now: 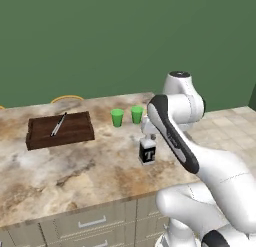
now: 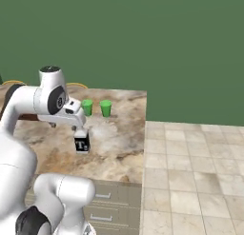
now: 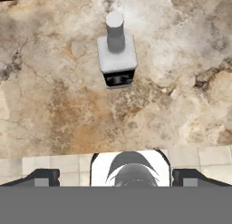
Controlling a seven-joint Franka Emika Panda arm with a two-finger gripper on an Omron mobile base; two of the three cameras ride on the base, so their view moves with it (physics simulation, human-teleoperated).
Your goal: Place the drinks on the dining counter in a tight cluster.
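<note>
Dark squat bottle (image 1: 147, 152) upright on the dining counter (image 1: 60, 171).
Its white "T" label faces the counter's near, overhanging edge (pale shoulders and a grey cap show from above); it stands alone on the tan-and-brown marbled stone, toward the slab's right end.

Place: a rendered kitchen
Counter: marbled stone dining counter (image 1: 60, 176), overhanging
Storage: drawers (image 1: 85, 223) with handles beneath
Floor: pale tiles (image 2: 190, 172)
Tableware: two green cups (image 1: 126, 116), perhaps plastic
</note>
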